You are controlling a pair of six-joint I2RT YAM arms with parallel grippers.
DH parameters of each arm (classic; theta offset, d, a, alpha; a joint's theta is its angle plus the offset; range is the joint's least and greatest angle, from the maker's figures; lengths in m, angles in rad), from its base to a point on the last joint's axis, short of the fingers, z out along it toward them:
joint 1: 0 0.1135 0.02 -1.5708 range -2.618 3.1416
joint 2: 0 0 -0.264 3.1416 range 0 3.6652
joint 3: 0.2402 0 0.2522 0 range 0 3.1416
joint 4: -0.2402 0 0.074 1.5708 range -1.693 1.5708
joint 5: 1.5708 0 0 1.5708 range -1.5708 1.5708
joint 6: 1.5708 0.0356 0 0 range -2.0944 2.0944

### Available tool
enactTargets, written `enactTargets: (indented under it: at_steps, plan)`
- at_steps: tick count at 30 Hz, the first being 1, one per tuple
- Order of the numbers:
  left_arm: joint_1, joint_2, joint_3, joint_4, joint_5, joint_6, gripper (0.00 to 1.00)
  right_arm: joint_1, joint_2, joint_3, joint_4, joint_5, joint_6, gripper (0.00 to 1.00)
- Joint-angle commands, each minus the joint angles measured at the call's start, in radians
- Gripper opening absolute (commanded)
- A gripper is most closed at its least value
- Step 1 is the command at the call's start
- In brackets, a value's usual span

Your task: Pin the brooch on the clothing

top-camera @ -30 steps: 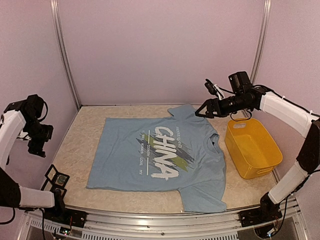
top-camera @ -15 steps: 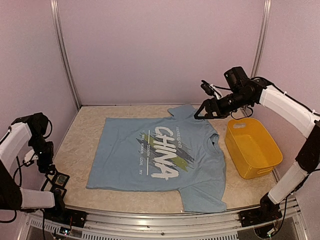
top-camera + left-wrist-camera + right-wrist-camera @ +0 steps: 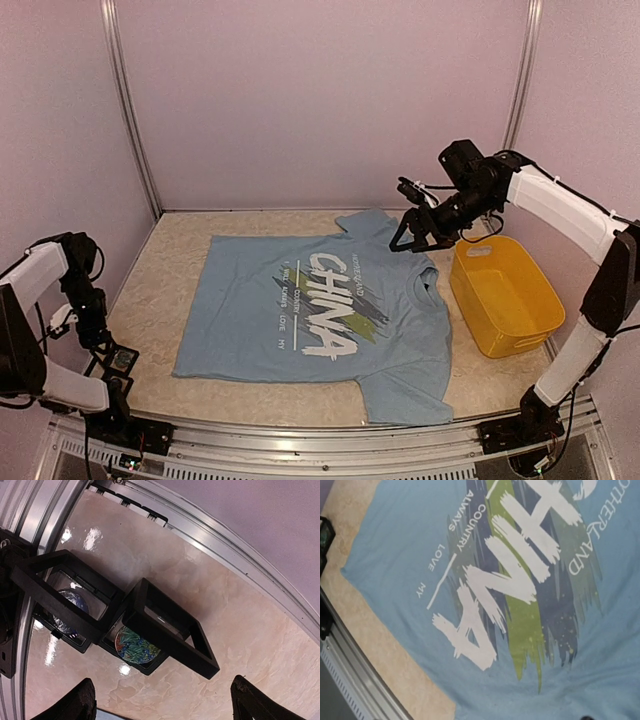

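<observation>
The clothing (image 3: 310, 300), a light blue T-shirt with white "CHINA" lettering, lies flat on the table; its print fills the right wrist view (image 3: 520, 580). The brooch (image 3: 70, 611), a round dark blue badge, sits inside the left of two black square-framed cases (image 3: 55, 595) at the table's near left corner (image 3: 118, 358). My left gripper (image 3: 165, 705) hovers open just above those cases (image 3: 95, 335), with nothing between its fingers. High over the shirt's collar, my right gripper (image 3: 405, 240) looks open and empty. Its fingers are almost out of its own wrist view.
The second case (image 3: 170, 630) holds a colourful green-blue badge (image 3: 137, 647). A yellow basket (image 3: 520, 343) stands right of the shirt, under the right arm. A metal rail (image 3: 210, 535) borders the table beside the cases, and the front rail (image 3: 350, 680) runs below the shirt's hem.
My left arm has dropped from chest height down to the cases at the near left corner. The right gripper has hardly moved, staying over the shirt's collar.
</observation>
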Motion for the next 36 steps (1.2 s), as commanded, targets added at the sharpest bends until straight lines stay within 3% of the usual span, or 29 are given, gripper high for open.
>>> enactTargets:
  at_steps: [1,10,19,25,32,36]
  plan:
    - [0.033,0.005,0.001,0.010,-0.067,0.008,0.89,0.009,0.004,0.036,-0.052,-0.019,-0.018,0.82]
    - [0.055,0.061,-0.002,0.032,-0.113,0.053,0.88,0.009,0.006,0.039,-0.067,-0.021,-0.022,0.82]
    - [0.076,0.111,0.015,0.099,-0.117,0.125,0.63,0.009,0.013,0.041,-0.076,-0.035,-0.025,0.82]
    - [0.078,0.152,0.034,0.110,-0.116,0.158,0.60,0.010,0.012,0.050,-0.078,-0.028,-0.022,0.83]
    - [0.078,0.153,0.029,0.140,-0.097,0.181,0.45,0.008,0.027,0.064,-0.084,-0.029,-0.024,0.83]
    - [0.066,0.137,0.031,0.136,-0.103,0.191,0.44,0.009,0.032,0.076,-0.084,-0.029,-0.025,0.83]
